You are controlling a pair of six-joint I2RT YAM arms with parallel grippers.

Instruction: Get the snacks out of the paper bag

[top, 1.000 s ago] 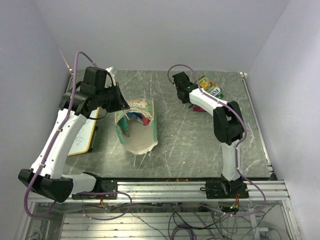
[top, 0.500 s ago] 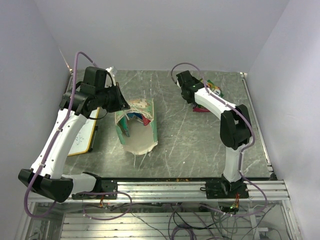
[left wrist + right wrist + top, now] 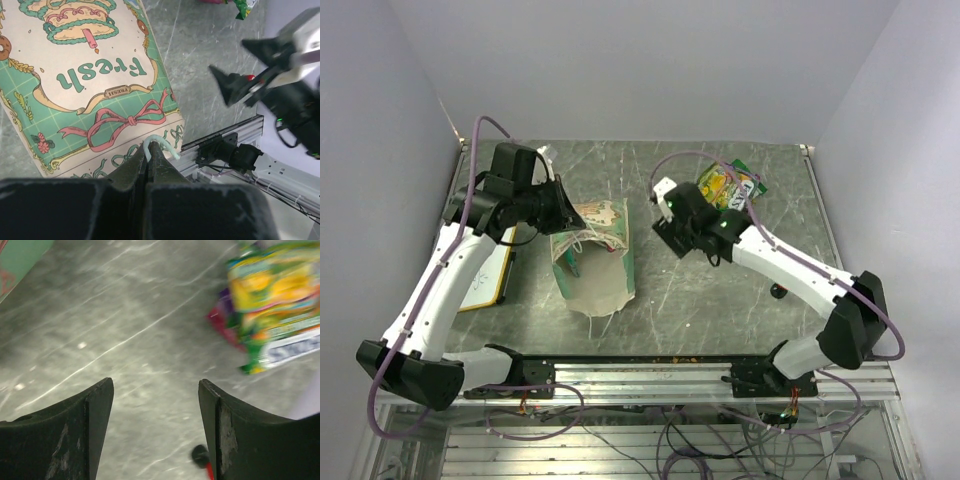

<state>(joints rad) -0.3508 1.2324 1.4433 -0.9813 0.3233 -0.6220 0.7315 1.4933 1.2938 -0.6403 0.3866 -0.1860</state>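
The right arm has swung off the snacks (image 3: 725,186) and now reaches across toward the bag (image 3: 598,285), its elbow dropped low to the bag's right. The right gripper (image 3: 155,385) has let go: its jaws are spread wide, with only bare table (image 3: 700,290) between them. It hovers between the bag and the snacks, fingers pointing at the bag.

The snacks lie in a loose heap well to the right of the bag and farther back, a yellow-green packet on top of a pink-purple one. The bag has hardly shifted, and its tan inside shows from above. The left gripper (image 3: 150,152) is closed tight on a pale loop at the edge of the bag's printed front. What is inside the bag cannot be made out.

A small black and red object sits right of the bag, and a whiteboard (image 3: 485,275) lies to its left.
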